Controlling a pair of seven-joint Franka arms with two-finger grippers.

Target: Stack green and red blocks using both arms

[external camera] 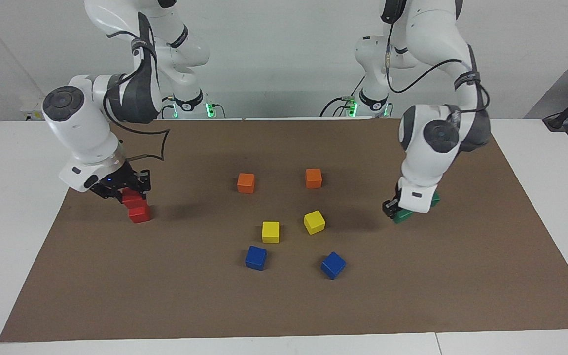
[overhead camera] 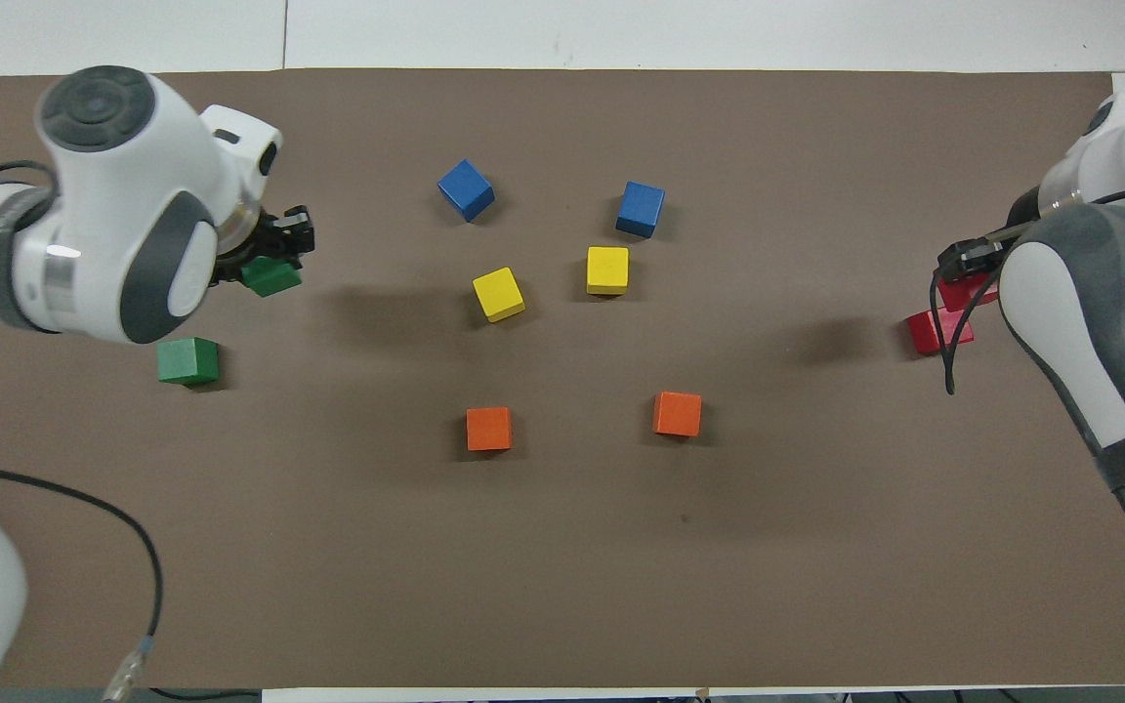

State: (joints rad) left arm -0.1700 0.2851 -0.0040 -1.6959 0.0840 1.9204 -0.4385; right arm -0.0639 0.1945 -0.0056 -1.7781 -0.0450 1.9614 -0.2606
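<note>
While the left claw (overhead camera: 274,256) sits clenched on a green block (overhead camera: 270,277) at the upper left of the overhead frame, the second green block (overhead camera: 187,360) lies on the table (overhead camera: 562,566) below it, probably the base for stacking. At the middle left of the facing frame, the right claw (external camera: 125,190) is clenched on a red block (external camera: 133,198) held in the air above the other red block (external camera: 139,214), seemingly a stack being set. Both grasped blocks are lifted off the table, though arm housings hide much.
</note>
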